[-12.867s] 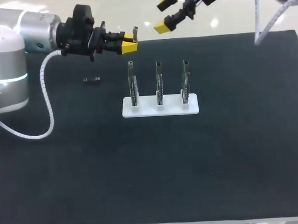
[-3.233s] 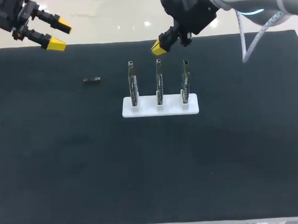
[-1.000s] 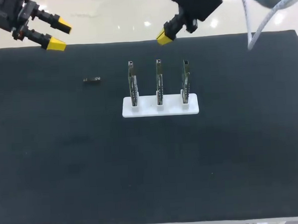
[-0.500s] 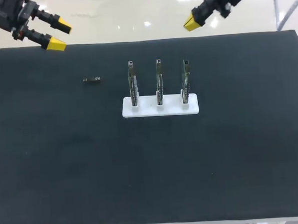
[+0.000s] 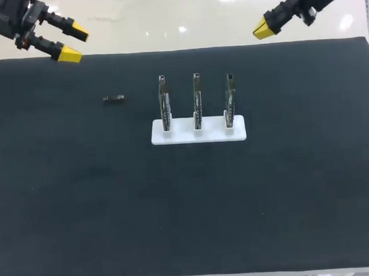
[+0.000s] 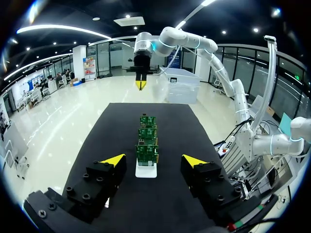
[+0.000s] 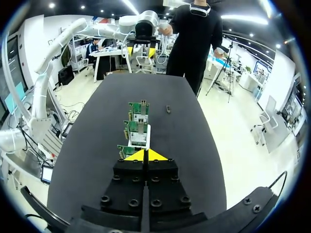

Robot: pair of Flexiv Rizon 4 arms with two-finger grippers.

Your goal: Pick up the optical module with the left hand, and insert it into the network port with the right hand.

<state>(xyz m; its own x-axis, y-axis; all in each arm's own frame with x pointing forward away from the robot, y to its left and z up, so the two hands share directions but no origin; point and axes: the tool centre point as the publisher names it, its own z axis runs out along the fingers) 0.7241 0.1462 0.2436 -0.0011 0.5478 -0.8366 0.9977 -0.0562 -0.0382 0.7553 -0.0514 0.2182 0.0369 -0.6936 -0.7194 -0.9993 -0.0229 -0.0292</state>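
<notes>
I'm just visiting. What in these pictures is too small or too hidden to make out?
- Optical module: head view, too small; only a dark speck, and its ends cannot be told apart.
- Three boards: head view, seen edge-on, so their network ports do not show.
- Rear boards: left wrist view, lower parts hidden behind the board in front.
- Nearest board: right wrist view, partly hidden behind the right gripper.
</notes>
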